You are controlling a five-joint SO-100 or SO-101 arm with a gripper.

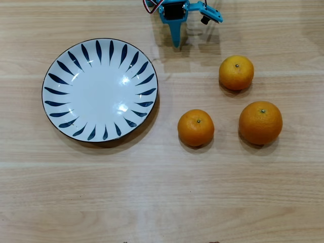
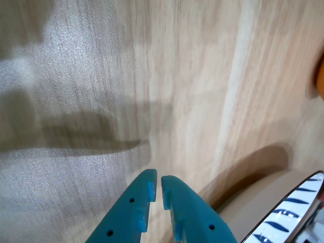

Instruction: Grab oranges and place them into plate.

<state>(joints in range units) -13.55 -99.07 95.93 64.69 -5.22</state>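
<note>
Wooden table (image 1: 152, 202), pale grain; teal pincer (image 1: 176, 41) at the top edge in the overhead view, pointing down, holding nothing.
Pincer fingers (image 2: 144, 195) nearly together in the wrist view, a thin slit between the tips. Plate (image 1: 99, 89) lies empty below-left of the pincer. Three oranges rest on bare wood below-right of it: nearest one (image 1: 236, 72), middle one (image 1: 196, 127), larger one (image 1: 260, 122), all apart.

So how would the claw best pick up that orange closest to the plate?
Probably from straight above, fingers closing across the widest middle of the orange. It is round and sits stem-up, so no side grips better. Table shows bare all round it, clear of the plate and the other oranges. The claw looks nearly shut; it must open first.
</note>
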